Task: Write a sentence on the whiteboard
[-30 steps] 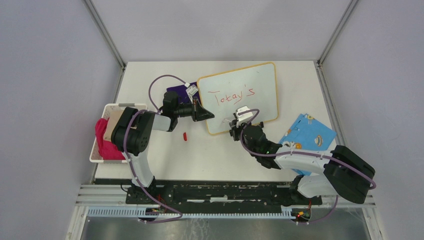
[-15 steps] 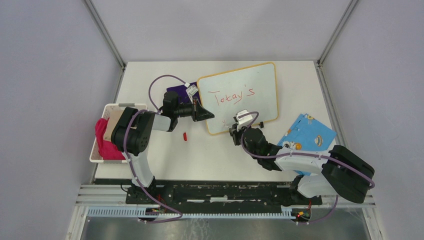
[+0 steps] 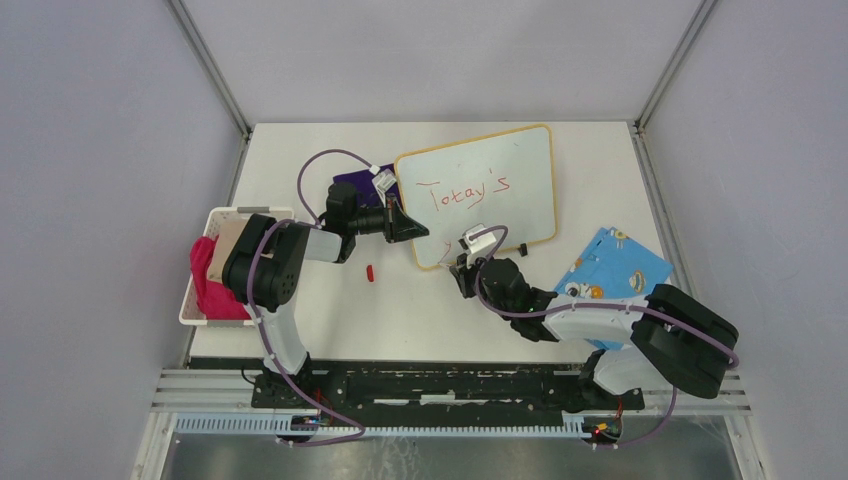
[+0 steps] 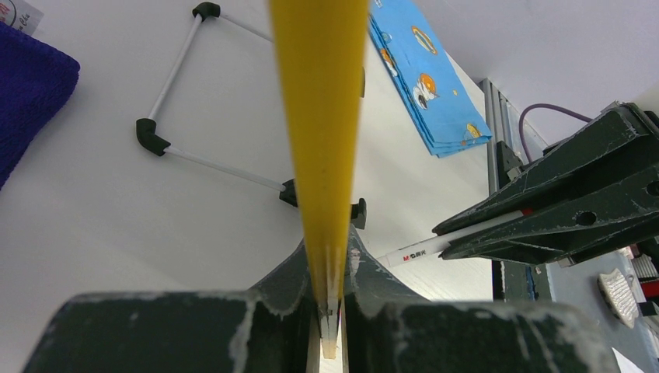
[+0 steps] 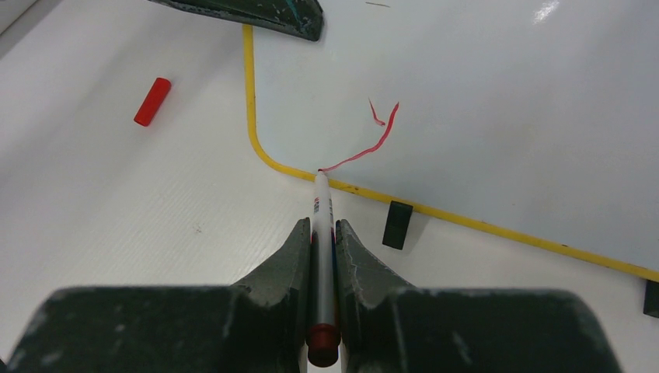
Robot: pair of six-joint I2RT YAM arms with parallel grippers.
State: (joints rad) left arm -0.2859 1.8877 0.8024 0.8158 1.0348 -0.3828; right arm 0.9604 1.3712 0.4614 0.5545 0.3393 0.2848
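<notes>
While the left fingers clench the whiteboard standing on the counter, the right fingers, grasping the marker at its lower-left corner, should press lightly, inside the frame

1. Table: white rectangular top, evenly lit.
2. Back wall: plain pale grey panel beyond the table's far edge.
3. Left wall and right wall: same grey, flanking the table.
4. Left post and right post: aluminium, rising from the table's far corners.
5. Mounting rail: black and silver, along the table's near edge.
</notes>
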